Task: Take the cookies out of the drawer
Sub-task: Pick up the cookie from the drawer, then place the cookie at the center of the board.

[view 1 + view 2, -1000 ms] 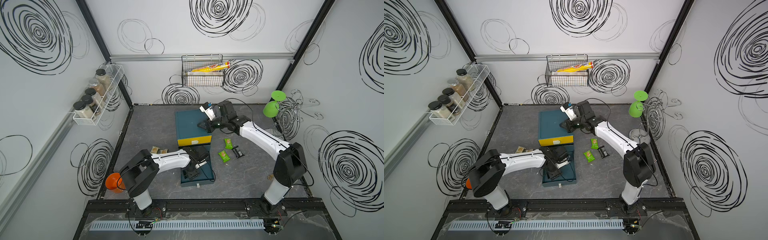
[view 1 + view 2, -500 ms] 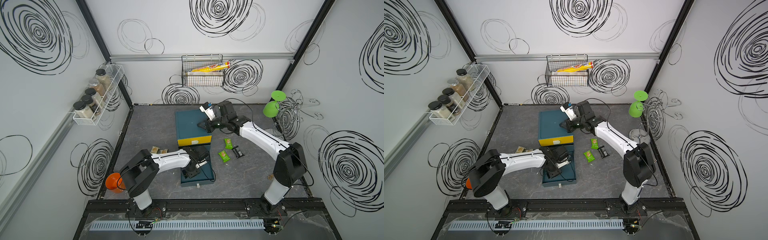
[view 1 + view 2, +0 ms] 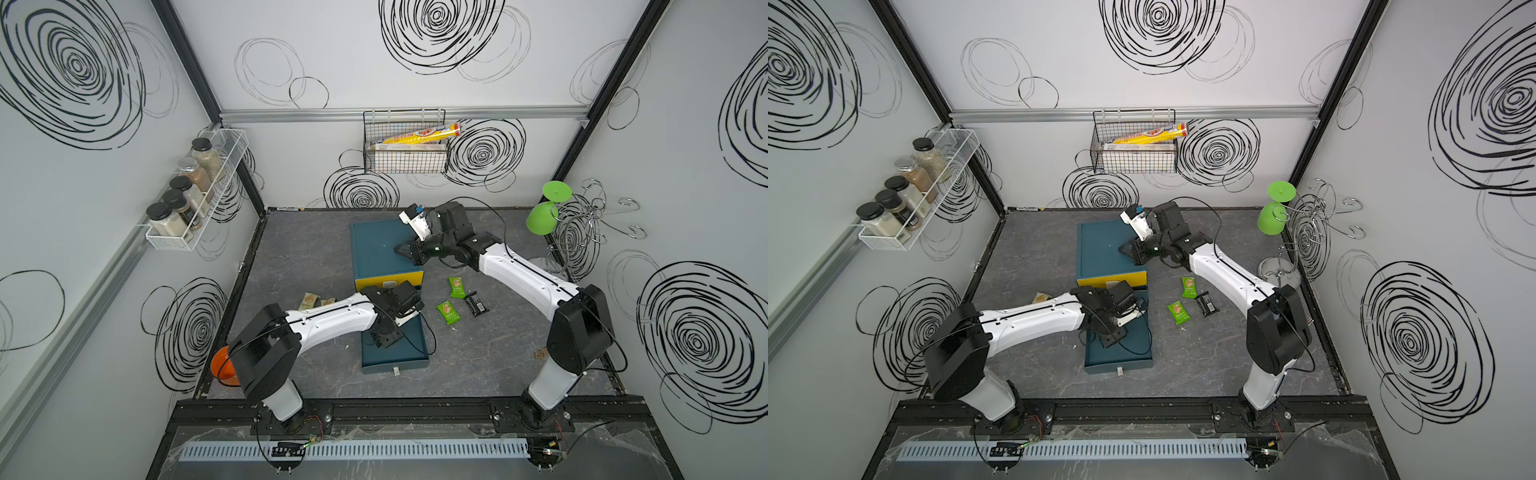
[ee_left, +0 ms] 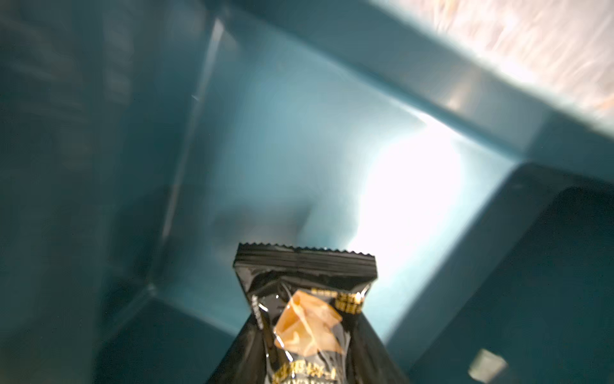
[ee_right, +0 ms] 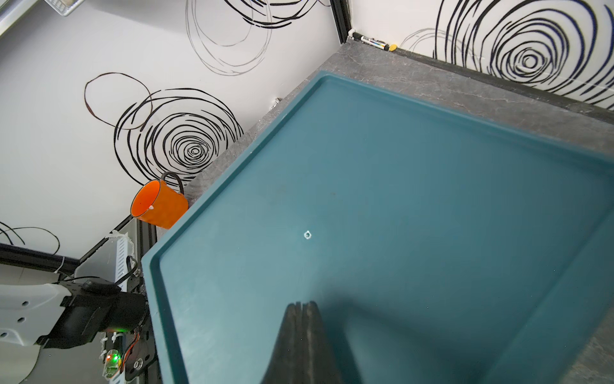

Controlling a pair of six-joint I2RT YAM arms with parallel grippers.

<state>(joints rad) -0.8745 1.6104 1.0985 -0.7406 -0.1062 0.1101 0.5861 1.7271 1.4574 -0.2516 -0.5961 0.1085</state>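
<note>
My left end effector (image 3: 384,337), lower centre in a top view, grips a black cookie packet (image 4: 307,316) by its end inside the drawer (image 3: 409,357). This shallow hold may slip against its wall. My right end effector (image 5: 301,307) stays out of it, closed at the cabinet (image 5: 365,183) top.

The black packet (image 4: 305,299) wears glossy, crinkled film. The drawer (image 4: 299,133) looks like smooth teal plastic, faintly shiny, though blur hides detail. The cabinet top (image 5: 365,183) is matt plastic, the bench (image 3: 478,365) dull marbled grey, the orange cup (image 5: 159,206) smooth and glossy
</note>
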